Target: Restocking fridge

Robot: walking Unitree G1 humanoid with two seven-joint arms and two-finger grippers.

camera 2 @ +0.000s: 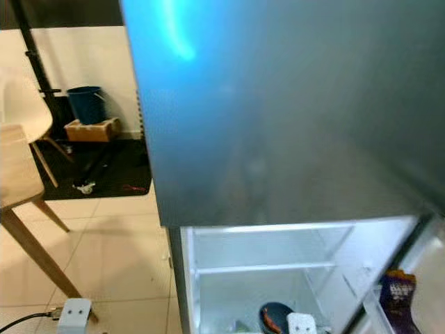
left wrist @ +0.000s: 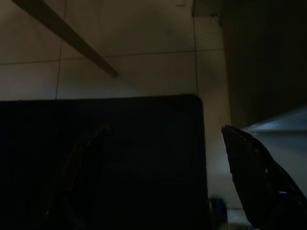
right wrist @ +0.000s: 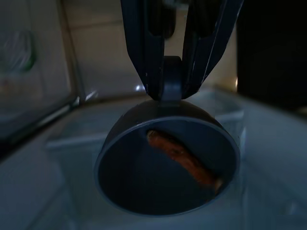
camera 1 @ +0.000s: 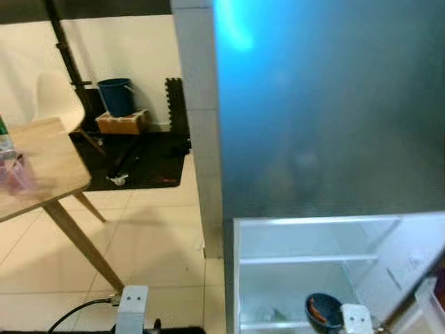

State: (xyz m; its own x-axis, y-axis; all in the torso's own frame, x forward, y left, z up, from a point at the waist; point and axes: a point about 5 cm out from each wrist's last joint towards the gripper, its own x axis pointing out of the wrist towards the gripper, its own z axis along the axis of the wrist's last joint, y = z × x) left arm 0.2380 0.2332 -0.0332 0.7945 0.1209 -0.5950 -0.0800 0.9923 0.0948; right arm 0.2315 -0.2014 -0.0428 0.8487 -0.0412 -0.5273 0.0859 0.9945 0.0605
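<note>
Bowl point(right wrist: 165, 163) (sausage point(right wrist: 184, 160) inside) pinched by right gripper point(right wrist: 170, 88).

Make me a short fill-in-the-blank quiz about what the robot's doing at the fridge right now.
1. The right gripper is shut on the rim tab of a dark blue ____.
2. Inside it lies one ____.
3. The lower door of the fridge stands ____.
4. Beside the wooden table stands a white ____.

Missing words: bowl; sausage; open; chair

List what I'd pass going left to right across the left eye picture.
Light wooden table → blue plastic bucket on a wooden box → grey fridge door → dark blue bowl inside the open fridge.
</note>
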